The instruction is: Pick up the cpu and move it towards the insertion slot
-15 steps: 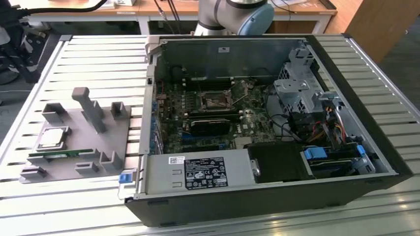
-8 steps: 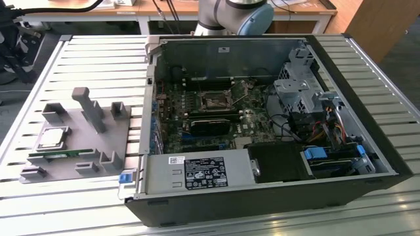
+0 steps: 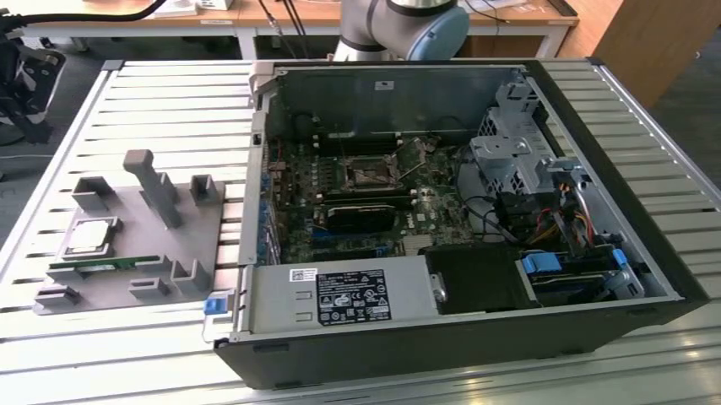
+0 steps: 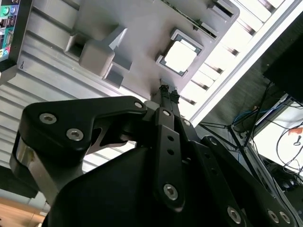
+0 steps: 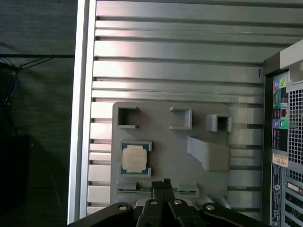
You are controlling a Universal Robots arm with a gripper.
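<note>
Approach step, nothing grabbed yet. Fingers (image 5: pixel 159 188) pinched together and empty, hovering near the cpu (image 5: pixel 135 158) on the grey tray (image 3: pixel 192 245), left side of the exterior view. Probably needs opening up first.

Flat silvery cpu (image 3: pixel 90 235) (slot (image 3: pixel 369 175) well apart)

1 cpu (image 3: pixel 90 235), 1 insertion slot (image 3: pixel 366 175), 1 tray (image 3: pixel 135 242)

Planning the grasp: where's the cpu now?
At the exterior view's left, the cpu lies in a recess of the tray, beside the memory stick, outside the case.
</note>
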